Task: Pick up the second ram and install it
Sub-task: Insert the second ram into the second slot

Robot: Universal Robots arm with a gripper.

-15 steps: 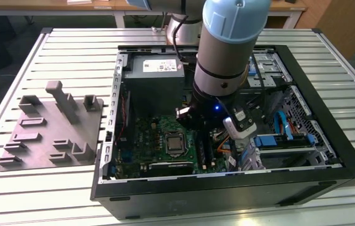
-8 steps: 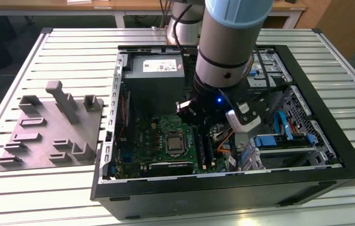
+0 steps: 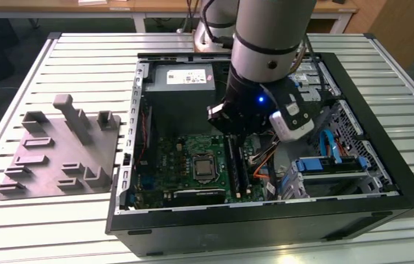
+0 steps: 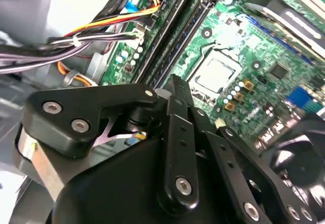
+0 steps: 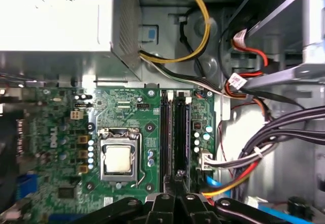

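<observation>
First wrist view: second ram [image 5: 168,132] seated in slot, beyond closed jaws.

My arm [image 3: 269,38] is a thick grey cylinder with a black ring band around it and a small dark round fastener on its side. Below the band the wrist section turns black, and a small blue light [image 3: 261,100] glows there. A white, rounded camera housing [image 3: 291,122] with a dark lens window is fixed beside the wrist. My gripper [image 4: 175,89] is matte black metal, built from flat linkage bars joined at silver round-headed screws [image 4: 183,185]. A thin silver spring strip sits between the black links in the second wrist view.
</observation>
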